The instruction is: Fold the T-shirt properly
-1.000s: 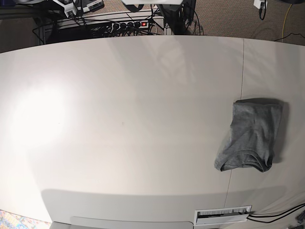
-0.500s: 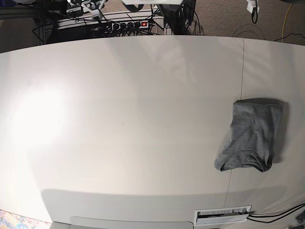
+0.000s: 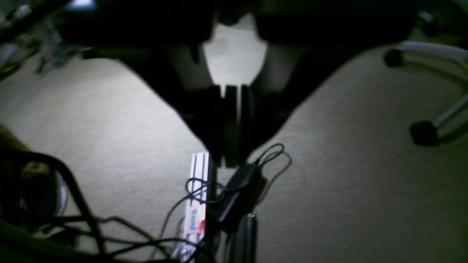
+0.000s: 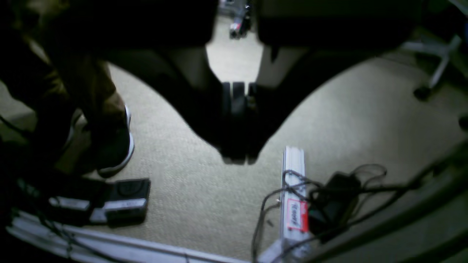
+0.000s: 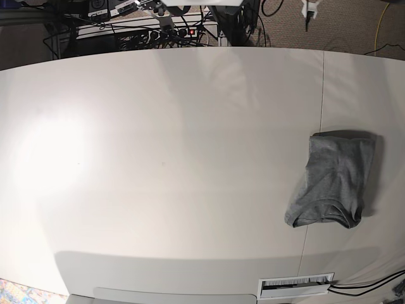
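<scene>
The T-shirt [image 5: 332, 180] lies folded into a small grey bundle on the right part of the white table [image 5: 177, 158], collar end toward the front edge. Neither gripper is near it. Both hang past the table's far edge over the carpet. In the left wrist view my left gripper [image 3: 230, 160] has its dark jaws pressed together with nothing between them. My right gripper [image 4: 236, 159] is likewise shut and empty. In the base view only small white arm parts show at the top edge [image 5: 308, 9].
A seam [image 5: 321, 95] runs front to back across the table, passing under the shirt. A cable slot [image 5: 296, 285] sits at the front edge. Behind the table are a power strip [image 5: 180, 31], tangled cables [image 3: 234, 179], a chair base [image 3: 424, 131], and a shoe [image 4: 113, 153].
The arm parts at the top edge of the base view have shifted toward the middle. The T-shirt has not moved.
</scene>
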You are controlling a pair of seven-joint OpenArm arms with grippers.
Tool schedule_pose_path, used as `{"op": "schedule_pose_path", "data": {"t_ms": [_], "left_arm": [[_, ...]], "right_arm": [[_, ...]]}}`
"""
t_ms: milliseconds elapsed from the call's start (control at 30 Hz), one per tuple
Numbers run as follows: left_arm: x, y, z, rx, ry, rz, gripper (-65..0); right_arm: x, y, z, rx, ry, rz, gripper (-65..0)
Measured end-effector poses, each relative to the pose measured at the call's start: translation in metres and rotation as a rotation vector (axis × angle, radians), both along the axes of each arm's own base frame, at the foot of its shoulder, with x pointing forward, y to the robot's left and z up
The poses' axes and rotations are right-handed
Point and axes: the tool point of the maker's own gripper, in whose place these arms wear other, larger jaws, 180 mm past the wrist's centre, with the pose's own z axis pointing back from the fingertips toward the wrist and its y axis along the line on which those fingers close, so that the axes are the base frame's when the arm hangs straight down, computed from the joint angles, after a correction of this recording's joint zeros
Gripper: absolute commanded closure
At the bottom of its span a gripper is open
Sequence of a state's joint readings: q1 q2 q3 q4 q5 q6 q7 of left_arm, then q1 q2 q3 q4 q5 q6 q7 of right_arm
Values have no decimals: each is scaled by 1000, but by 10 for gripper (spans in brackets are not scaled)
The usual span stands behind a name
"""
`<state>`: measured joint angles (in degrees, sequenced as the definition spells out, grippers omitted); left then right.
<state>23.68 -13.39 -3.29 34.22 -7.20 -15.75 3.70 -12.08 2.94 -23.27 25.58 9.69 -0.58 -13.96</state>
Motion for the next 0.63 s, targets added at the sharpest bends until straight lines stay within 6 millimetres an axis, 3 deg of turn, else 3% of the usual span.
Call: {"op": "schedule_pose_path", "data": {"t_ms": [233,400,633], "left_arm": [[6,-67,-6,-51,-7,-75,0],[20,-75,-8,-39,-30,-71,0],[17,-78,-8,-43,-25,-68,0]], "right_arm": [[0,6,0,-38,1,-42,0],[1,-3,0,-76,-6,-48,0],[1,-2,0,-73,-5,-47,0]]}}
